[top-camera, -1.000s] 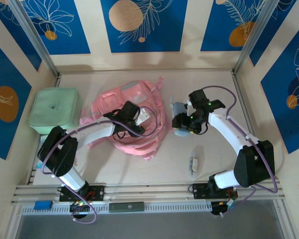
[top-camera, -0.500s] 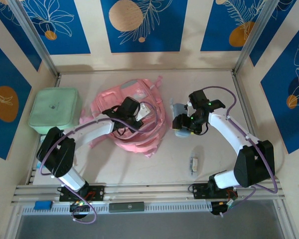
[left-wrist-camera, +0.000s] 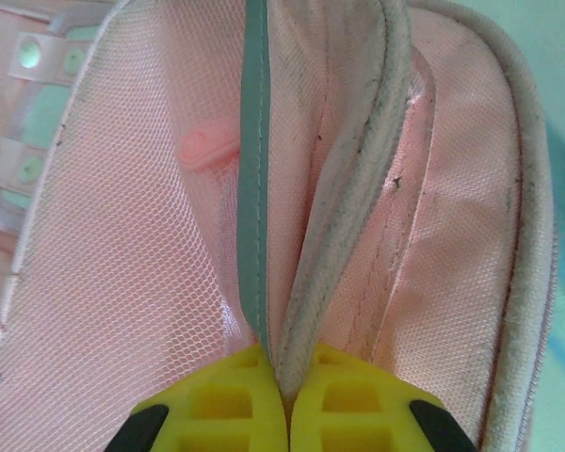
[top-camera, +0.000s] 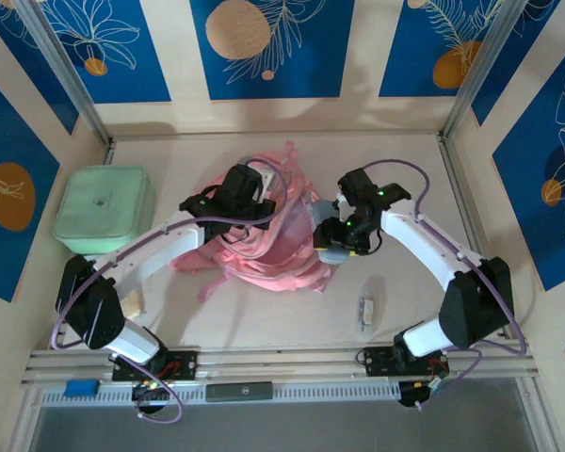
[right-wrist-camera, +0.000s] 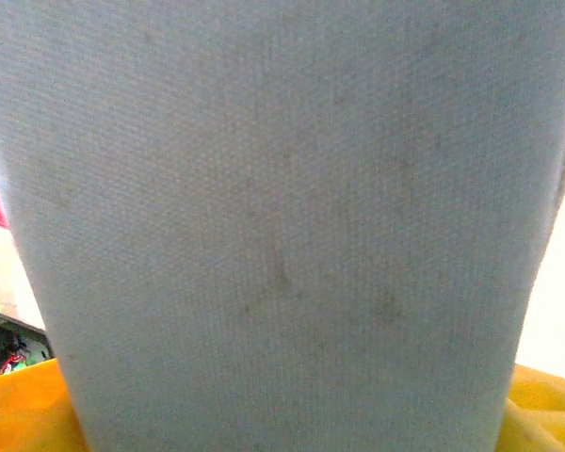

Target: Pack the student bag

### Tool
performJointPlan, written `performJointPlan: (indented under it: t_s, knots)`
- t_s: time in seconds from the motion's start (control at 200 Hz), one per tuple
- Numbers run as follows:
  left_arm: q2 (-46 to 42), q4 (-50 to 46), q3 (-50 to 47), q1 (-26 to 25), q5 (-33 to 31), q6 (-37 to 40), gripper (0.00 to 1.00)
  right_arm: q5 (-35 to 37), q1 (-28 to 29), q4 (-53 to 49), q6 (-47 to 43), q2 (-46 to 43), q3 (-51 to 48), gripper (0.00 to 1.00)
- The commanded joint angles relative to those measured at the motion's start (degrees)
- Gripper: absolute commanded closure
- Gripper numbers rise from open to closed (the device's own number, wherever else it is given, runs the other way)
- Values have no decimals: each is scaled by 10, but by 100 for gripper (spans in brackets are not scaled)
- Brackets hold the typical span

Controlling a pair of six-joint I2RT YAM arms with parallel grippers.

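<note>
My left jaws, pinched shut on the student bag's (top-camera: 275,256) rim, have hoisted it upright at mid-bench (top-camera: 405,165). My right jaws, clamped on a grey fabric pouch (top-camera: 326,226), have brought it alongside the bag, likely for insertion.

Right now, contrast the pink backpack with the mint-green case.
The student bag is pink, crumpled, pinched at its rim by the left claw; the smaller mint-green case is a square, untouched. The right claw holds a grey pouch beside the bag, not the case. Both rest on the table.
</note>
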Motion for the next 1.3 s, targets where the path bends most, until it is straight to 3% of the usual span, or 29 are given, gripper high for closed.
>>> performJointPlan:
  t_s: [0.0,0.245,0.465,0.655,0.825,0.965,1.06,1.296]
  knots:
    - [-20,81,21,-15,-11,-103,100,1,33,22,32,30,32,26]
    - [-29,89,7,-14,-29,-116,100,-34,65,107,75,101,40,14]
    - [-52,91,-16,-12,-42,-110,100,-96,33,155,77,45,-25,9]
    - [-53,94,-20,-11,-30,-111,100,-218,-49,219,75,25,-102,27]
    - [-53,94,-18,-10,-23,-111,100,-235,-42,227,36,61,-86,35]
    - [-50,102,-22,-10,-15,-118,100,-274,-39,273,49,110,-69,38]
    - [-48,103,-21,-11,-10,-121,100,-294,-24,298,63,136,-53,49]
    - [-54,102,-23,-11,-9,-121,100,-282,-12,332,107,129,-56,59]
